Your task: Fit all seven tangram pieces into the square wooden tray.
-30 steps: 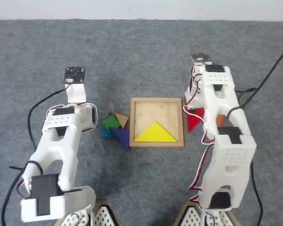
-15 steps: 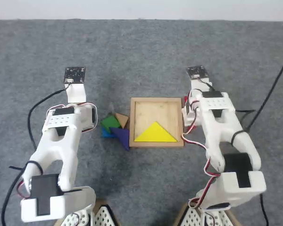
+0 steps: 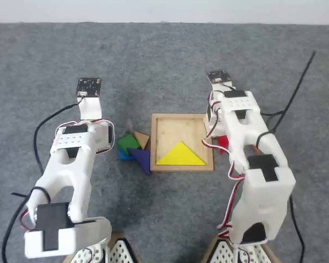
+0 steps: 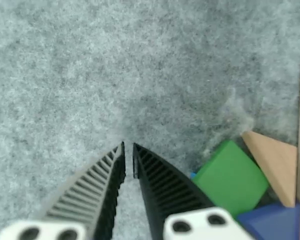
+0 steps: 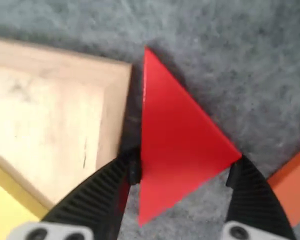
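The square wooden tray [image 3: 182,118] lies between the arms with a yellow triangle [image 3: 180,155] in its near half. A red triangle [image 5: 177,135] lies flat on the carpet against the tray's right rim [image 5: 115,100]. My right gripper [image 5: 185,170] is open over it, one finger at each side of the piece. An orange piece [image 5: 296,175] lies just to the right of the red one. Left of the tray, green [image 3: 128,142], tan [image 3: 142,139] and dark blue [image 3: 141,159] pieces cluster together. My left gripper [image 4: 128,147] is shut and empty above bare carpet beside the green piece [image 4: 230,177].
Grey carpet covers the whole table. A black cable [image 3: 296,93] trails from the right arm toward the far right. Open carpet stretches beyond the tray and in front of it.
The right arm has swung left toward the tray, bringing its gripper over the red triangle. The left arm and the pieces have stayed put.
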`<state>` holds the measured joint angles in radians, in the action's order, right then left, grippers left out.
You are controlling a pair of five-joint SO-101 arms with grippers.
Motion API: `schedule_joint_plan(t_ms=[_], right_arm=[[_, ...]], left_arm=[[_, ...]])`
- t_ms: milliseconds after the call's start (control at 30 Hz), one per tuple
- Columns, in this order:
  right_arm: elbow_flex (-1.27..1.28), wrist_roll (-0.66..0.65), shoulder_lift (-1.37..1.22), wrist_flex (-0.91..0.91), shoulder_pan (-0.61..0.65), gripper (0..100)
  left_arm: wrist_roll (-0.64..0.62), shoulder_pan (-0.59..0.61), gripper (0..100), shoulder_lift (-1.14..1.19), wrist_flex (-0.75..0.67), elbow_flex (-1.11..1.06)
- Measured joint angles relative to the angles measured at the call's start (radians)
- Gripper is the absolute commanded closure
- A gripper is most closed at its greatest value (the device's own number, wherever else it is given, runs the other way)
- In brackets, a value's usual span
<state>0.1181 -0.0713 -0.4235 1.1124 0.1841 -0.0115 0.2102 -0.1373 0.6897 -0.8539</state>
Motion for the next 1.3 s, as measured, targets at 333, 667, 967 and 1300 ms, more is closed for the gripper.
schedule_joint_plan(t_ms=[333, 667, 967, 1300], right_arm=[[-0.052, 0.032, -0.025, 0.051, -0.005, 95.9], [-0.071, 0.032, -0.021, 0.094, -0.032, 90.5], [-0.167, -0.009, 0.025, 0.058, -0.063, 68.7], [-0.167, -0.190, -0.028, -0.081, 0.017, 68.5]], left_arm=[[0.000, 0.000, 97, 0.000, 0.000, 0.000], [0.000, 0.000, 97, 0.000, 0.000, 0.000], [0.000, 0.000, 97, 0.000, 0.000, 0.000], [0.000, 0.000, 97, 0.000, 0.000, -0.006]])
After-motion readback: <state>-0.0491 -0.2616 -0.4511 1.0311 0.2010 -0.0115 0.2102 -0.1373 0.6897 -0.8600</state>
